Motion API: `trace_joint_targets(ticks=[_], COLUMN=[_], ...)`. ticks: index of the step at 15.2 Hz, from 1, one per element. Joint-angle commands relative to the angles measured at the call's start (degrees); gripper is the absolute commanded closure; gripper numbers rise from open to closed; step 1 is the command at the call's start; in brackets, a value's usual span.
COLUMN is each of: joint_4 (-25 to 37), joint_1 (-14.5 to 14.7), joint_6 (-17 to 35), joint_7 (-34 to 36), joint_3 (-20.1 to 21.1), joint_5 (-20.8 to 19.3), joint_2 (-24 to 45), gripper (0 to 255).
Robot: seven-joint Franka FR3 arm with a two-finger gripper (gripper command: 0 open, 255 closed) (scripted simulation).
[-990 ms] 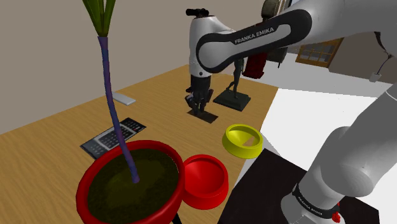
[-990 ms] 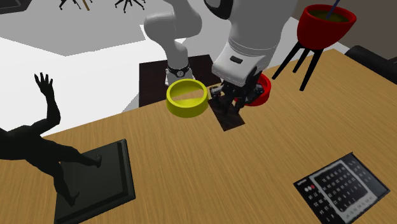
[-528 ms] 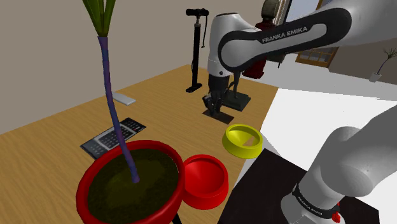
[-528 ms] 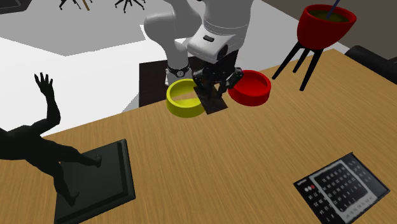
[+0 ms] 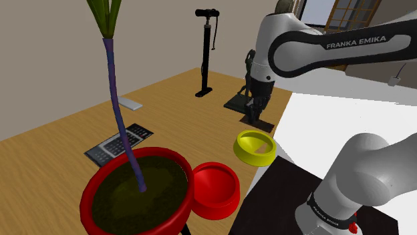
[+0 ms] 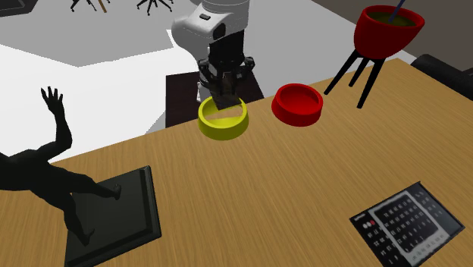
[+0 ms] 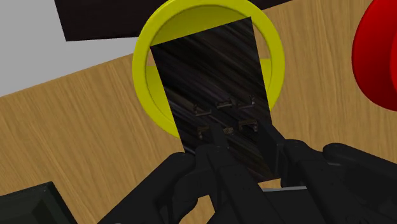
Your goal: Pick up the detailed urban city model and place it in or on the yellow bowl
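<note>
Dark city-model slab [image 7: 210,76], firm in end effector [image 7: 242,149], long axis across yellow bowl [image 7: 141,70].

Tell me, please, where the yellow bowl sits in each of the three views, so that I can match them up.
Shoulder view: the yellow bowl sits right of centre, up and right of the red bowl.
Second exterior view: upper middle, left of the red bowl.
Wrist view: ahead of the pincer, its rim partly behind the dark city model that the pincer clasps.
Shared landmark: the red bowl beside it.
</note>
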Motion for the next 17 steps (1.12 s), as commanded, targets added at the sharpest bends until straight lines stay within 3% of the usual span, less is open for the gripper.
trace_joint_targets(ticks=[1, 17], joint_4=[-3.12, -13.02], joint_1=[-0.37, -0.3], joint_6=[-0.71, 12.8], joint_7=[-1.21, -0.91], joint_3=[-1.06, -0.69], joint_5=[-0.53, -0.36], joint_2=[-3.8, -0.19], gripper=[255, 255])
